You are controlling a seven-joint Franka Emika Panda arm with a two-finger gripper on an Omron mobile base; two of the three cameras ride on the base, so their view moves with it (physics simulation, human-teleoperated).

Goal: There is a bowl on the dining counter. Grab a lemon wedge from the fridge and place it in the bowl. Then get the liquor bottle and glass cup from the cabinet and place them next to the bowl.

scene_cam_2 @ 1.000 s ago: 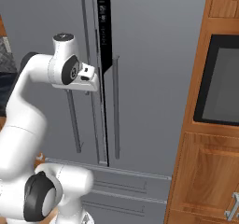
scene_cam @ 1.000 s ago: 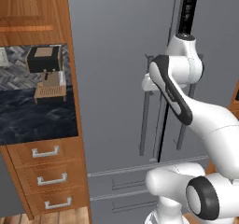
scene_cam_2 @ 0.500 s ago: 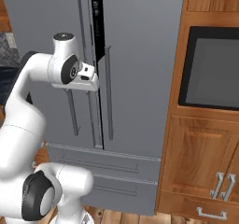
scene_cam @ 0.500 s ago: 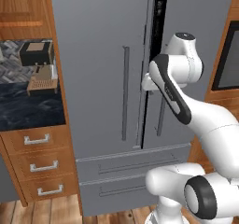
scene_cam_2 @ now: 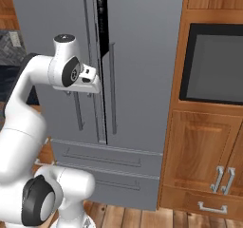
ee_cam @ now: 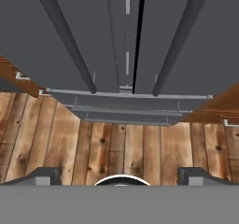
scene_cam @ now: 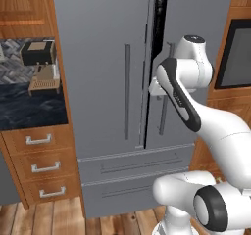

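The tall grey fridge (scene_cam: 108, 82) stands straight ahead, its two doors (scene_cam_2: 142, 56) meeting at a dark seam. Its long bar handles (ee_cam: 70, 41) run either side of that seam. My gripper (ee_cam: 120, 177) is open, held in front of the doors at handle height and aimed down the fridge front, with nothing between its fingertips (ee_cam: 44, 175). The hand (scene_cam_2: 89, 78) hangs just left of the seam. The bowl, dining counter, lemon wedge, liquor bottle and glass cup are out of view.
Left of the fridge a dark stone worktop (scene_cam: 29, 109) carries a small black appliance (scene_cam: 38, 53), above wooden drawers (scene_cam: 39, 166). To the right are a built-in oven (scene_cam_2: 213, 65) and wooden doors (scene_cam_2: 204, 160). Fridge drawers (scene_cam: 132, 173) sit above plank floor (ee_cam: 116, 148).
The whole picture has shifted: the base has backed away from the fridge, bringing the fridge seam towards the centre and the oven into sight. The arm keeps the same pose.
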